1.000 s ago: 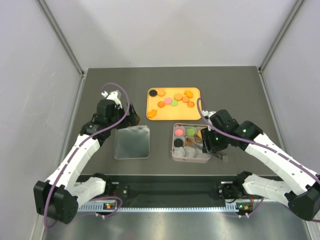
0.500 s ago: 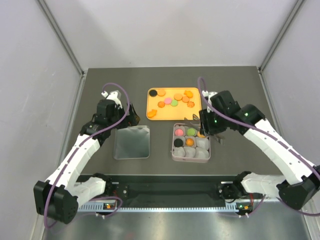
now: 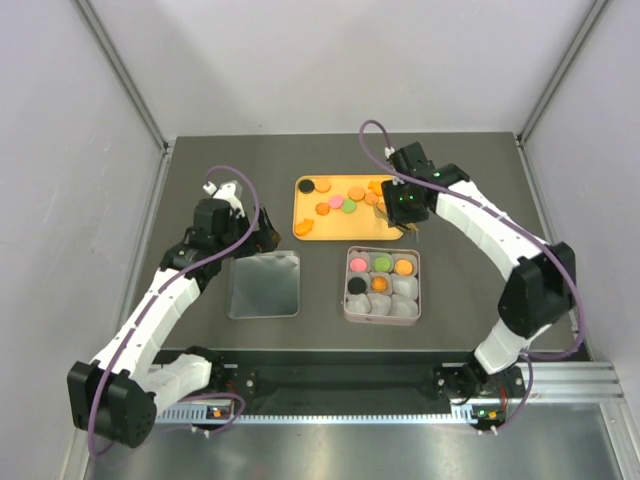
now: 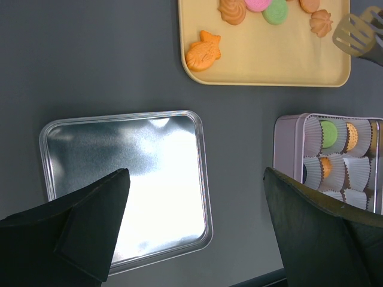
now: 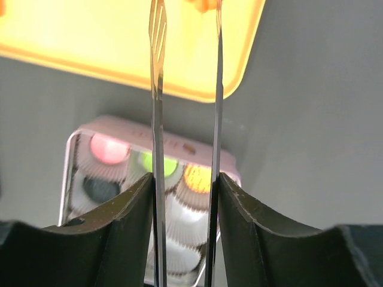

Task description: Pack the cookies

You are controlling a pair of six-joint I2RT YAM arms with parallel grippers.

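Observation:
Several cookies [image 3: 340, 200] lie on the orange tray [image 3: 330, 228]: orange, pink, green and black ones. The pink square tin [image 3: 347, 300] holds a pink [image 3: 358, 264], a green [image 3: 381, 264], a black [image 3: 357, 286] and two orange cookies [image 3: 403, 267] in paper cups. My right gripper [image 5: 184, 182] is shut on metal tongs [image 5: 157, 89]. Their tips hang over the tray's right edge, beside an orange cookie [image 4: 321, 23]. My left gripper [image 4: 195, 179] stands open above the silver lid [image 4: 128, 185], holding nothing.
The silver lid [image 3: 264, 284] lies flat to the left of the tin. A fish-shaped orange cookie [image 4: 203, 51] sits at the tray's near left corner. Grey walls stand on both sides of the dark table [image 3: 470, 200].
My right gripper has carried the tongs from above the tin back to the tray's right edge. The tin's top right cup now shows an orange cookie. The left arm has not moved.

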